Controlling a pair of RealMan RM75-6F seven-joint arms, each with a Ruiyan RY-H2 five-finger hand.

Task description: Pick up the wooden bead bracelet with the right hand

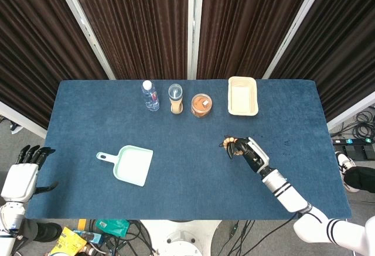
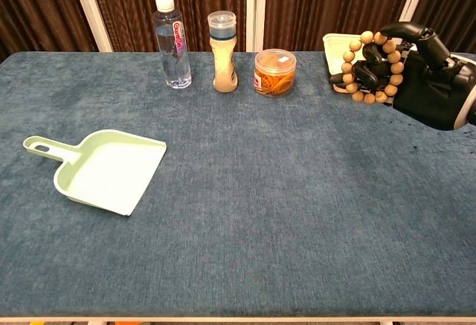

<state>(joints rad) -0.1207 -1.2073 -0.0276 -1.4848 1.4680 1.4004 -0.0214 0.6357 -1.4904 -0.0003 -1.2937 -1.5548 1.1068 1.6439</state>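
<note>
The wooden bead bracelet (image 2: pixel 372 66) is a ring of round tan beads, held up off the blue table in my right hand (image 2: pixel 416 72), whose dark fingers curl through and around it. From the head view the same bracelet (image 1: pixel 237 145) shows as a small brown cluster at the fingertips of the right hand (image 1: pixel 251 153), over the table's right half. My left hand (image 1: pixel 24 171) hangs beside the table's left edge with fingers apart and nothing in it.
A pale green dustpan (image 1: pixel 132 165) lies left of centre. Along the back stand a water bottle (image 1: pixel 150 95), a seasoning shaker (image 1: pixel 176 98), an orange-filled round tub (image 1: pixel 201 105) and a cream tray (image 1: pixel 242 95). Dark curtains hang behind the table.
</note>
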